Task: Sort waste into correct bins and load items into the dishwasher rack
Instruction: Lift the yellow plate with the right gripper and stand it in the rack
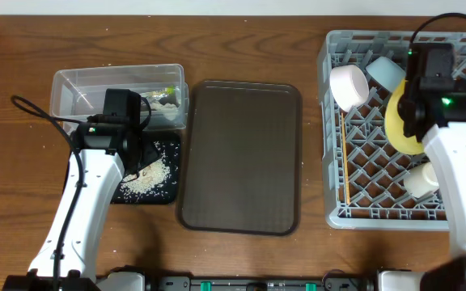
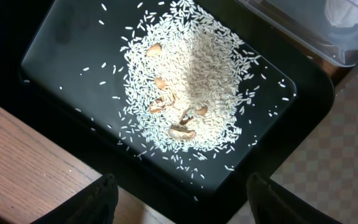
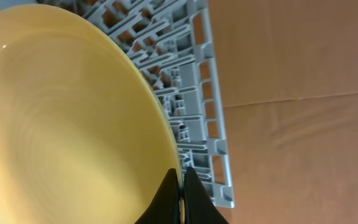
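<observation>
My right fingers (image 3: 180, 190) pinch yellow plate (image 3: 61, 124) rim; should seat it upright between rack (image 3: 211, 112) pegs before release; left fingers (image 2: 180, 193) wide over rice (image 2: 191, 81).

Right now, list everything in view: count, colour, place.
rack: one, grey, table's right
plate: one, yellow, in rack
white bowl: one, white, rack's far left
blue bowl: one, light blue, beside it
cup: one, white, rack's near right
chopsticks: pair, wooden, rack's left
serving tray: one, brown, centre
tub: one, clear, far left
wrapper: one, greenish, in tub
black tray: one, black, before tub
rice: heap, white, on black tray
left gripper: one, black, open above rice
right gripper: one, black, shut on plate
</observation>
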Tool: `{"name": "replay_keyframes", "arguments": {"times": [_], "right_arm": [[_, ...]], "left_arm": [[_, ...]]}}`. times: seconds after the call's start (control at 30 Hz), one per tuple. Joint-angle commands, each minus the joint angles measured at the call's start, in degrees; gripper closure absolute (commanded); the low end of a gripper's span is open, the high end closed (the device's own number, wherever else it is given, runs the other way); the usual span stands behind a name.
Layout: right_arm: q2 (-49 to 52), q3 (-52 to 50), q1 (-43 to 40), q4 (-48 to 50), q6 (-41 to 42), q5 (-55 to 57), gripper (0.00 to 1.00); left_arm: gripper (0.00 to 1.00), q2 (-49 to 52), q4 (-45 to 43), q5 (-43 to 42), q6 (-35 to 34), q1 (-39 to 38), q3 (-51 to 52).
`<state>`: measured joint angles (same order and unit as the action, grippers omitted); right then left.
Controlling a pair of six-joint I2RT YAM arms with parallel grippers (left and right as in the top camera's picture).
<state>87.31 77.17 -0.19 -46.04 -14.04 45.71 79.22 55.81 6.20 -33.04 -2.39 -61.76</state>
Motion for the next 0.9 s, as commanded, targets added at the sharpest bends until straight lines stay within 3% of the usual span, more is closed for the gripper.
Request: {"name": "replay_keyframes", "arguments": {"times": [0.0,0.13,0.3,0.4,0.53,0.67,0.8,0.87], "right_arm": [[2.6,-0.3,0.0,-0.1,4.6,1.2,0.99],[3.1,-0.3,1.6,0.0,10.6,-2.1,0.99],[2.6,-0.3,4.7,-0.2,11.9,-11.4,0.98],[2.3,-0.3,5.7,-1.7,12.3,-17.9,0.86],[1.4,-0.2,5.2,-4.0,20.5,-25.0,0.64],[-1.4,-0.2,3.2,-5.2,23.3,-29.5,0.6],[-7.0,-0.2,0.7,-4.9,23.3,-32.8,0.29],[-9.6,-0.2,-0.1,-4.4,23.2,-33.0,0.19]], "left_arm": [[0.31,-0.5,0.5,0.3,-0.5,0.2,-0.3],[0.3,-0.5,0.5,0.3,-0.5,0.2,-0.3],[0.3,-0.5,0.5,0.3,-0.5,0.2,-0.3],[0.31,-0.5,0.5,0.3,-0.5,0.2,-0.3],[0.3,-0.5,0.7,0.3,-0.5,0.2,-0.3],[0.3,-0.5,0.7,0.3,0.8,0.2,-0.3],[0.3,-0.6,0.7,0.3,3.2,0.2,-0.5],[0.3,-0.7,0.6,0.3,4.1,0.2,-1.0]]}}
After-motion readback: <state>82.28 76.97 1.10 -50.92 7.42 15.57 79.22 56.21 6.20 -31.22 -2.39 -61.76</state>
